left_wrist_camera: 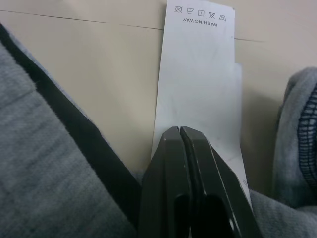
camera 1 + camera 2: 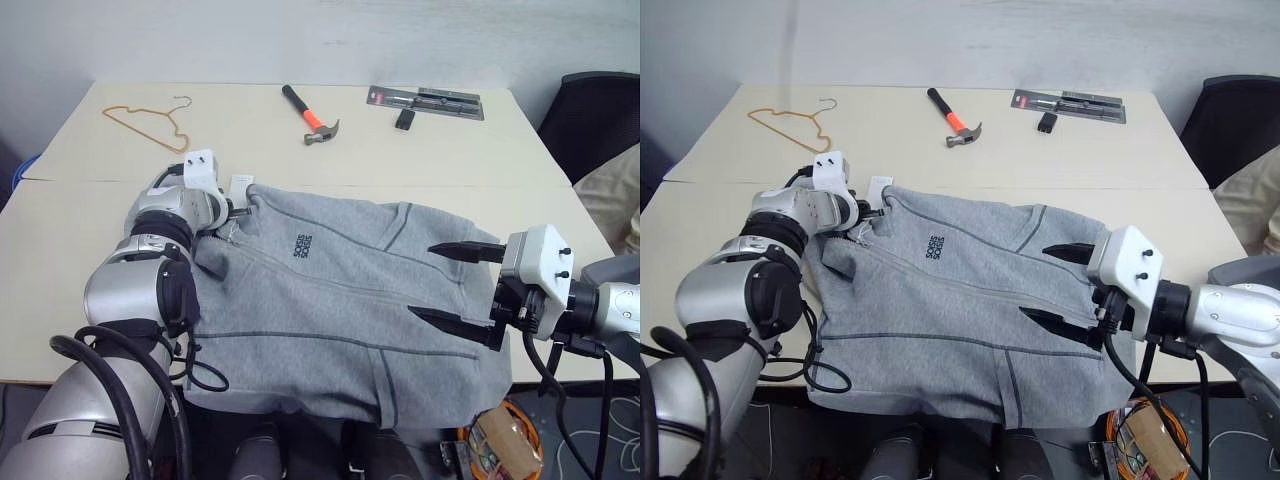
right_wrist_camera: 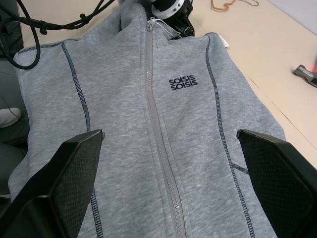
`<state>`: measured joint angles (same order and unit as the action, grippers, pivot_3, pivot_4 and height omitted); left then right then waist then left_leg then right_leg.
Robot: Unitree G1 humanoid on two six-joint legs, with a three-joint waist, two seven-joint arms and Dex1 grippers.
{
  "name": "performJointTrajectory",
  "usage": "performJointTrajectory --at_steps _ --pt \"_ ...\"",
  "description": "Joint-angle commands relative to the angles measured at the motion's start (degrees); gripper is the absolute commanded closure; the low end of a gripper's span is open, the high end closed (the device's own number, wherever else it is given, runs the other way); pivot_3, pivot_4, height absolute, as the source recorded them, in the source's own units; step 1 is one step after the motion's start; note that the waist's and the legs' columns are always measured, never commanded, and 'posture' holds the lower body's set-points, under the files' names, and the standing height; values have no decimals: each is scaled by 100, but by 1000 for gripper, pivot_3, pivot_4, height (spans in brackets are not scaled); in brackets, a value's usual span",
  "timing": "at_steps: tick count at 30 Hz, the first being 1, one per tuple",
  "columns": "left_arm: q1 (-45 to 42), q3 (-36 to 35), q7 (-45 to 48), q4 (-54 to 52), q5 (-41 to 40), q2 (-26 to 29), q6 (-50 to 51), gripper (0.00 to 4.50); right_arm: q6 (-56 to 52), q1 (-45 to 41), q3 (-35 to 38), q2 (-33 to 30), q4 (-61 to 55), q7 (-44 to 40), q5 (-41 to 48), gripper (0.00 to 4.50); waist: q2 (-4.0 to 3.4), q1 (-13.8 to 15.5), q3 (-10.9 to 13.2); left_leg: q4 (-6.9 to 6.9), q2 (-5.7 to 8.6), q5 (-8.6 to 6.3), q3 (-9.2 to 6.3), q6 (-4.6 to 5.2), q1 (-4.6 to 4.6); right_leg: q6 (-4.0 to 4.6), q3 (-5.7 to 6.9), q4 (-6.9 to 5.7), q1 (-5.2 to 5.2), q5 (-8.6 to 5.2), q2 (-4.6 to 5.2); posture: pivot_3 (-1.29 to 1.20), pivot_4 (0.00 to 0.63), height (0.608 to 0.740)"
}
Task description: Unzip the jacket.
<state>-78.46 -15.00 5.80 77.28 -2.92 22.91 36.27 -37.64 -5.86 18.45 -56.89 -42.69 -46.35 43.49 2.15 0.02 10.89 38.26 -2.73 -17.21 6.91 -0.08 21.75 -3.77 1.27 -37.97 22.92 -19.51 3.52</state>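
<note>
Left eye view: grey jacket (image 2: 340, 300) spread flat on the pale surface (image 2: 420, 150), zipper still done up, collar toward the left end effector (image 2: 238, 211), one side hanging over the near edge. Left end effector at the collar by the zipper top, fingers (image 1: 183, 173) pressed together over a white care label (image 1: 198, 89) — cannot tell whether anything is pinched between them. Right end effector (image 2: 462, 288) poised over the jacket's lower part, jaws wide apart, holding nothing — hammer (image 2: 312, 116), wire hanger (image 2: 150, 122) and a packaged tool (image 2: 428, 100) well apart on the far side.
</note>
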Motion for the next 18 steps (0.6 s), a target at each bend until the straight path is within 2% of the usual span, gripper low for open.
performJointTrajectory --at_steps 1,3,8,18 --pt "-421 405 548 -162 273 -91 171 4087 16 -144 144 -164 -5 -166 105 0 0 7 0 0 1 0 1 0 0 0 3 1 0 0 0 0 150 740" --pt "-496 615 686 -191 402 -177 133 3615 -9 -244 134 -219 60 -244 148 0 0 26 0 0 3 0 0 0 1 0 10 2 0 0 0 0 150 740" --pt "-402 872 646 -158 589 -303 32 2025 -64 -453 94 -330 163 -412 236 0 0 0 0 -1 2 0 2 1 2 -4 6 5 0 2 0 0 150 740" --pt "-71 1024 293 -110 790 -219 -227 2025 -150 -503 87 -316 129 -426 252 0 0 -8 0 -2 0 1 3 0 3 -4 -12 1 7 2 2 0 150 740"
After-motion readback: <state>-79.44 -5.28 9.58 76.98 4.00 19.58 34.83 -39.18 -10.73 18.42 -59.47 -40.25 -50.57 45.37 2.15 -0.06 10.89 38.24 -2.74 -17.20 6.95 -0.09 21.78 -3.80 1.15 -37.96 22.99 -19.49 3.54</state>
